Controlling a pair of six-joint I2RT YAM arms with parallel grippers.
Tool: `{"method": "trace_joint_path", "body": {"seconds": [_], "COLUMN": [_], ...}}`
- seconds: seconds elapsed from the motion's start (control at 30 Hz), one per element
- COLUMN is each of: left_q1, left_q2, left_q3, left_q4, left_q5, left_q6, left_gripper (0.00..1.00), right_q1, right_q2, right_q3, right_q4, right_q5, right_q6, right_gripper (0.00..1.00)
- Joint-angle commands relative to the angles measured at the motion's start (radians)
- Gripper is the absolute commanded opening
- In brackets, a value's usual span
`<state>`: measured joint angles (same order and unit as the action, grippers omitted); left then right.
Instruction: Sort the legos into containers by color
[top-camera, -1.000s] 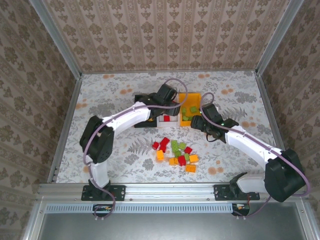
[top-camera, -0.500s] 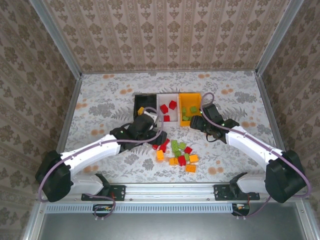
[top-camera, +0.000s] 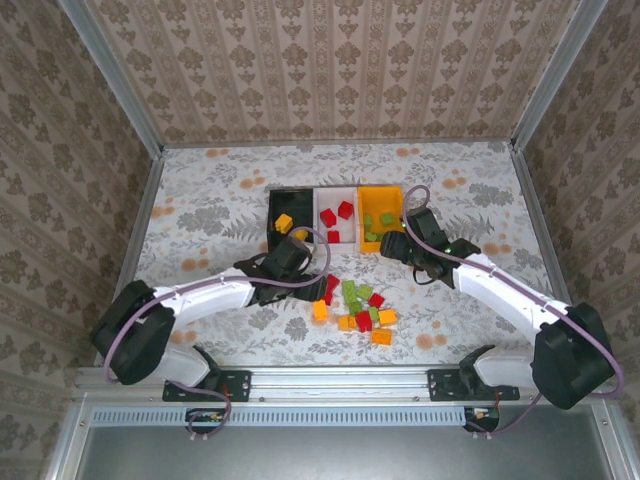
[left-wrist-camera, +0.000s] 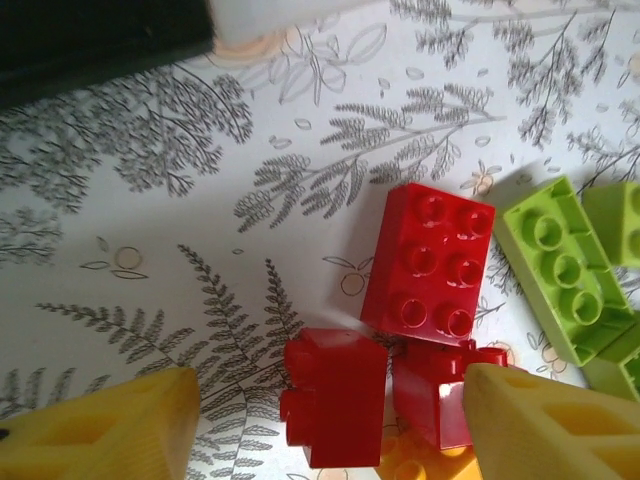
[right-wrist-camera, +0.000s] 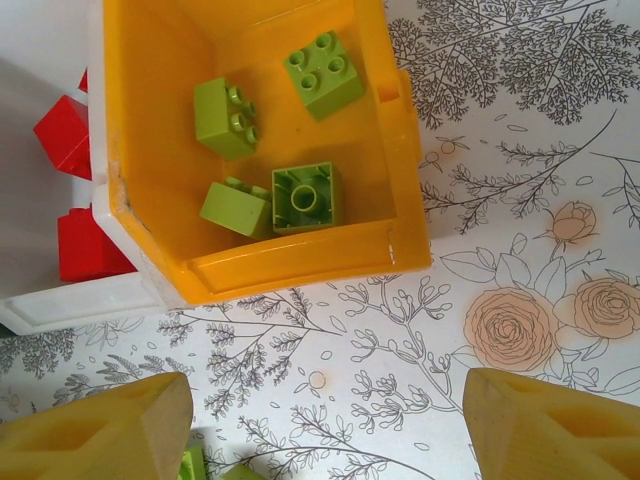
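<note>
Left gripper (left-wrist-camera: 330, 425) now over red legos (left-wrist-camera: 428, 258), open, right gripper (right-wrist-camera: 328, 425) unmoved, open beside orange bin (right-wrist-camera: 300, 265), floral table (top-camera: 220, 200), wallpapered walls (top-camera: 330, 70)

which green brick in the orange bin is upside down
The green brick nearest the lower wall of the orange bin in the right wrist view, right of its neighbour: its hollow underside faces up; the other three show studs.

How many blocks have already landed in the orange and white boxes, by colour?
Green bricks in the orange bin: 4
Red bricks in the white bin: 3
Total: 7
</note>
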<state>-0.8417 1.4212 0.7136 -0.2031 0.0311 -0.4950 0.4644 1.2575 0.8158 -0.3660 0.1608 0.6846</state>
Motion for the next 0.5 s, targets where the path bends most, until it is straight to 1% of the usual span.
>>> {"method": "trace_joint_path", "body": {"seconds": [0.0, 0.27, 0.47], "left_q1": [0.005, 0.005, 0.003], "left_q2": [0.027, 0.098, 0.09], "left_q3": [-0.009, 0.016, 0.024], "left_q4": [0.03, -0.014, -0.023], "left_q5": [0.03, -0.019, -0.029], "left_q6": [0.001, 0.003, 0.0], "left_gripper": [0.66, 0.49, 0.31], "right_q1": [-0.006, -0.007, -0.007], "right_q2": [-0.025, -0.041, -0.047], "right_q3": [-0.01, -0.011, -0.011], "right_q4": [-0.016, -0.023, -0.024], "right_q5": [0.02, 0.033, 0.037], "right_q6": [-0.004, -0.008, -0.009], "right_gripper": [0.73, 0.74, 0.74]}}
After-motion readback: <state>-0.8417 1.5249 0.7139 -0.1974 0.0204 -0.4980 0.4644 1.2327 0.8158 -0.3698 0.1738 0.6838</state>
